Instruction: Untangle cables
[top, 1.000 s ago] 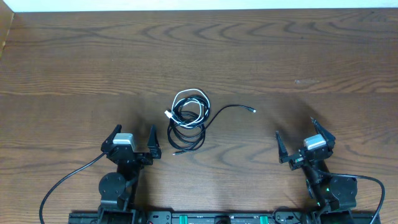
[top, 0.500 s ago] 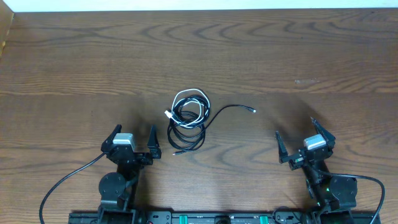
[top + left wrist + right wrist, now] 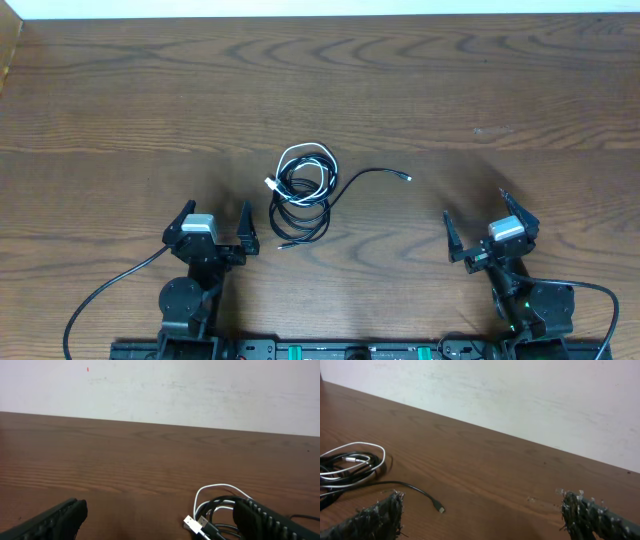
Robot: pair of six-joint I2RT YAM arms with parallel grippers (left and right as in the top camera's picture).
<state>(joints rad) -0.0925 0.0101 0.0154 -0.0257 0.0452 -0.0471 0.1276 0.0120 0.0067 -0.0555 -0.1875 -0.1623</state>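
Observation:
The cables (image 3: 297, 187) lie in one tangled heap at the middle of the table: a white cord looped over black coils, with one black tail ending in a small plug (image 3: 406, 178) to the right. My left gripper (image 3: 215, 212) stands open just left of and nearer than the heap, nothing between its fingers. In the left wrist view the cables (image 3: 220, 505) and two USB plugs (image 3: 193, 524) lie beside the right finger (image 3: 260, 519). My right gripper (image 3: 475, 207) is open, well right of the heap. The right wrist view shows the cables (image 3: 350, 460) at far left and the black plug (image 3: 439, 508) close to its left finger (image 3: 377, 517).
The wooden table (image 3: 450, 90) stretches bare behind and beside the heap, with a white wall past its far edge (image 3: 320, 14). Thick black robot wires (image 3: 110, 290) run along the near edge by both arm bases.

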